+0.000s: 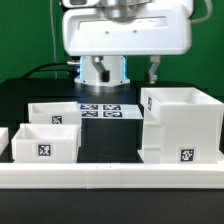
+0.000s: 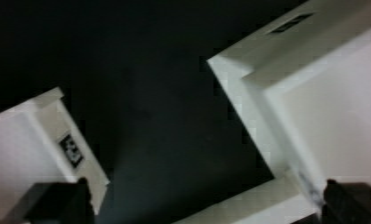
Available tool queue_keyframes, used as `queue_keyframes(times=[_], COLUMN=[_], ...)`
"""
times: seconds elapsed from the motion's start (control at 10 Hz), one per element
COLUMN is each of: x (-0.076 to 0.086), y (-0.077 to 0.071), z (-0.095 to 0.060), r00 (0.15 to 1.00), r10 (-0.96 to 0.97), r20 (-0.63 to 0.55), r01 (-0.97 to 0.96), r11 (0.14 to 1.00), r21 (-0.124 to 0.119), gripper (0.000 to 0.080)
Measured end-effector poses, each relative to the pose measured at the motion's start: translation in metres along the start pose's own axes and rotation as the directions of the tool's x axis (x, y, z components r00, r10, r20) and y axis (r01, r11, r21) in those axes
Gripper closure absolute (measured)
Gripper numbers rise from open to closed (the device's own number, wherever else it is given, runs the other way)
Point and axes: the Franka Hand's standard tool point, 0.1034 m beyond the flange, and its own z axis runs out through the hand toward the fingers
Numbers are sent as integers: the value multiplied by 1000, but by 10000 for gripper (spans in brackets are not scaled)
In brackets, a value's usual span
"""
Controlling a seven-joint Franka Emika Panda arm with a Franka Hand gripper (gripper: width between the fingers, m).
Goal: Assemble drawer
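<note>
**Overhead, the arm hangs with its jaws spread wide**

In the exterior view the arm hangs high at the back, above the marker board and touching no part. The drawer shell stands upright on the black table at the exterior view's right. The rear tray and front tray sit close together at its left. The border wall runs along the front.

The wrist view also shows the gripper. Its dark fingertips are far apart and hold nothing. Below them a corner of the shell's rim and one tagged tray flank bare table; which tray it is, I cannot tell.
</note>
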Motion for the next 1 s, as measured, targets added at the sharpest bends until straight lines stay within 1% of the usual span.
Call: queue_keyframes(times=[0.1,0.2,0.3,0.7,0.8,0.9,1.0], x=[7,12,16,16,15,14,16], y=[20,31,36,35,40,48,54], z=[6,13,17,19,23,29,34], r00=[1000,1000,1000,999,992,985,976], r10=[-24,-22,-16,-28,-129,-170,-218], r20=[-2,7,21,22,16,23,18], r01=[24,22,16,28,129,171,218], r11=[1000,1000,1000,1000,992,985,976], r21=[-8,-6,4,2,-2,-6,-14], gripper=[150,150,150,150,150,150,150])
